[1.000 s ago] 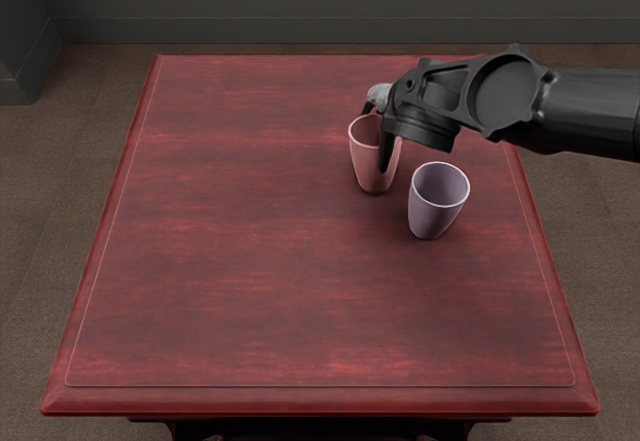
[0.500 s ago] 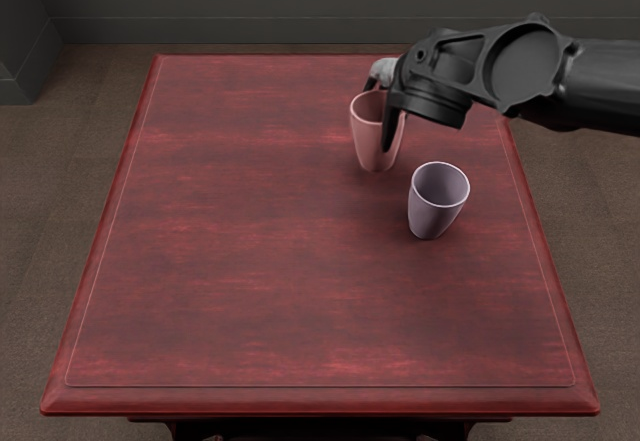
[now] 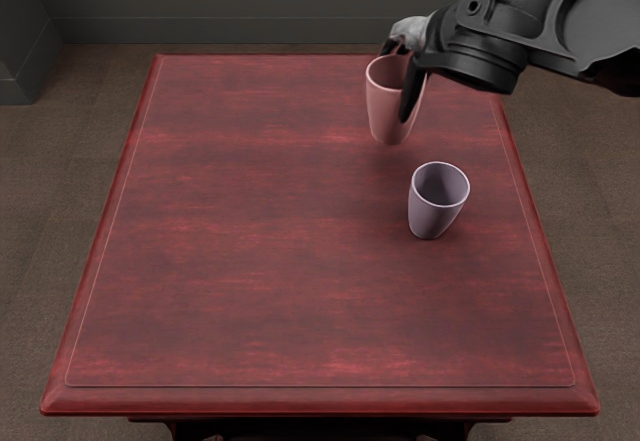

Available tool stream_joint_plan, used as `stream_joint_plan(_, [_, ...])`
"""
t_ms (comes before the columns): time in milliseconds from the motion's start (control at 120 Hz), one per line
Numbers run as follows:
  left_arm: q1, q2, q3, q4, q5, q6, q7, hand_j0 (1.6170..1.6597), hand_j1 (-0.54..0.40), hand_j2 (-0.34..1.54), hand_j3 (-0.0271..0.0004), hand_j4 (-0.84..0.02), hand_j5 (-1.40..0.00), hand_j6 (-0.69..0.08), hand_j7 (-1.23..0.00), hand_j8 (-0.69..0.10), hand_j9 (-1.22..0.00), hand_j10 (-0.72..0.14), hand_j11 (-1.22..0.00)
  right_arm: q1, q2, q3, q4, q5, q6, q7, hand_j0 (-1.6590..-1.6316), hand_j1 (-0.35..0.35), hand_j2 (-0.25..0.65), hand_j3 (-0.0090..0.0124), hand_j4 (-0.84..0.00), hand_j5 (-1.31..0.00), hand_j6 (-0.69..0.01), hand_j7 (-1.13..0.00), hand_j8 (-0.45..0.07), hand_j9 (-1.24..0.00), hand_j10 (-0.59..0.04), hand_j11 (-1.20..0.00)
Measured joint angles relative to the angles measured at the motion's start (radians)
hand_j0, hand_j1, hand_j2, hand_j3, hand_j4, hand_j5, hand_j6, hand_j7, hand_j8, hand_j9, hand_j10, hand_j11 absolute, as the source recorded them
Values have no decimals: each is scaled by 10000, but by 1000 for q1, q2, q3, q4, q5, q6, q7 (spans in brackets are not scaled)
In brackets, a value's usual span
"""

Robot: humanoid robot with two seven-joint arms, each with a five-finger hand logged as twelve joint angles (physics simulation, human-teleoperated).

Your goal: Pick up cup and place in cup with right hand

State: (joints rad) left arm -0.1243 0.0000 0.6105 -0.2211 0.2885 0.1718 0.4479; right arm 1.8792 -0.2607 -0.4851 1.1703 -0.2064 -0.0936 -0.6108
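One pink cup (image 3: 384, 106) hangs upright, clamped in the fingers of the right hand (image 3: 425, 49), above the red tabletop (image 3: 240, 251) near its far right corner. A pale purple cup (image 3: 431, 217) stands upright below it, toward the right edge, apart from the pink one.

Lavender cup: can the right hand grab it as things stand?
Probably not: the right hand already has the pink cup in its fingers. The way itself looks free, though; the lavender cup stands upright, mouth open, with nothing visible between the two cups.
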Motion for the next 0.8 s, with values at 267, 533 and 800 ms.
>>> stream_joint_plan(267, [0,0,0,0,0,0,0,16581,3491,1,0,-1,0,-2,0,-2,0,-1,0,32,-112,7,112,-7,-13,0,-16538,1284,108,-3,-3587,-6249,-2715,-6127,-2926,-6312,-4490,-6336])
stream_joint_plan(533, [0,0,0,0,0,0,0,16581,3491,1,0,-2,0,-2,0,-2,0,-1,0,65,-198,8,200,-11,-26,0,-16538,1273,105,-2,-3619,-6206,-2744,-6098,-2949,-6284,-4471,-6308])
stream_joint_plan(800, [0,0,1,0,0,0,0,16581,3491,1,0,-2,-1,-2,0,-2,0,-1,0,67,-277,7,274,-31,-37,0,-16539,1261,103,-1,-3629,-6194,-2755,-6089,-2964,-6275,-4463,-6298])
